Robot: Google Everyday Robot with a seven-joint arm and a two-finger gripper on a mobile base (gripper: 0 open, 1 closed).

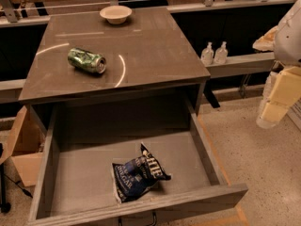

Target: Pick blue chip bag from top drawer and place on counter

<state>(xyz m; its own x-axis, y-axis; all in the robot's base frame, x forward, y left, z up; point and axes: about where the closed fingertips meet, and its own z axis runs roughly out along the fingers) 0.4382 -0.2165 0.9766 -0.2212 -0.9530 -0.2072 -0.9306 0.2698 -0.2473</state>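
Drawer [80,173] is pulled fully out below the table [155,46]; the grey bottom and low side walls are in plain view. A dark handle [137,219] shows at the lower edge of its front.

Chip bag [138,177]: dark blue foil with white lettering, crumpled. It lies flat on the drawer bottom in the front half, a little right of centre, with its lower edge close to the front wall. Nothing touches it from above.

Table top: a dented green can [87,60] lies on its side in the left half, between two faint curved white marks. A pale bowl [115,14] stands upright near the far edge, well apart from the can.

Claw [277,102]: at the right border of the view, hanging off the white arm [289,32]. It sits beside the table's right side, over the speckled floor [254,159], well apart from the drawer and the bag. It holds nothing that I can see; whether it is wide or narrow I cannot tell.

Surroundings: two small clear bottles [214,53] stand side by side on a ledge to the right of the table, and a cardboard box [21,140] sits on the floor at the left
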